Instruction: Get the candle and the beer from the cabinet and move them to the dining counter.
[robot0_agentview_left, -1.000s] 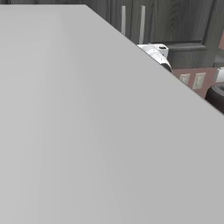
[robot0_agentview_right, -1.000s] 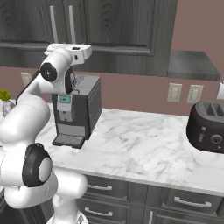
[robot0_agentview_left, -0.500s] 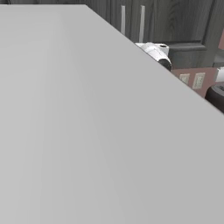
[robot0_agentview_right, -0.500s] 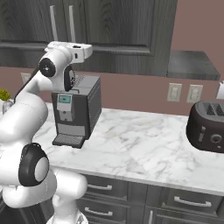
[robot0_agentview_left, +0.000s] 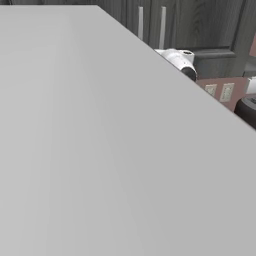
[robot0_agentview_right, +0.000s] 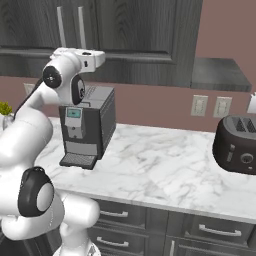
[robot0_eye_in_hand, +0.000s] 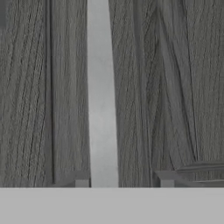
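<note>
The dark wood-grain cabinet (robot0_agentview_right: 140, 30) hangs above the worktop with its doors shut, so the candle and the beer are hidden. The dining counter fills most of the left base view. My arm reaches up to the cabinet's lower edge, below its two silver handles (robot0_agentview_right: 80, 25). In the hand view my gripper (robot0_eye_in_hand: 124, 179) faces the door straight on. One silver handle (robot0_eye_in_hand: 101, 96) runs between the fingertips, and the left fingertip (robot0_eye_in_hand: 81, 179) rests against it. The jaws are drawn in around that bar.
A black coffee machine (robot0_agentview_right: 90, 125) stands on the marble worktop (robot0_agentview_right: 165, 170) right under my hand. A dark toaster (robot0_agentview_right: 237, 145) sits at the right end. A flat pale grey surface (robot0_agentview_left: 75, 150) blocks most of the left base view.
The hand has edged slightly closer to the cabinet door. The coffee machine, toaster and cabinet doors have not moved.
</note>
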